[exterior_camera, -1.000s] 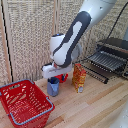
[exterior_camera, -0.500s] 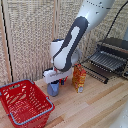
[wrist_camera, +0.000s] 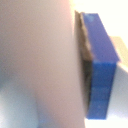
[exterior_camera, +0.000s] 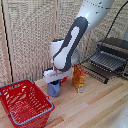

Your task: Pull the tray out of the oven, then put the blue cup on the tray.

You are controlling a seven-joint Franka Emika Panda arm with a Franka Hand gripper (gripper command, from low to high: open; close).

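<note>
Blue cup (exterior_camera: 54, 89) under end effector (exterior_camera: 56, 80), beside red basket (exterior_camera: 25, 102).

the tray (exterior_camera: 107, 60) is showing thin dark metal bars. the table (exterior_camera: 95, 107) is looking like pale smooth wood, and the red basket (exterior_camera: 24, 102) like plastic (slightly glossy).

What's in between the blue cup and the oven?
In the exterior view, an orange box stands on the wooden table between the blue cup and the oven, close beside the cup.
</note>
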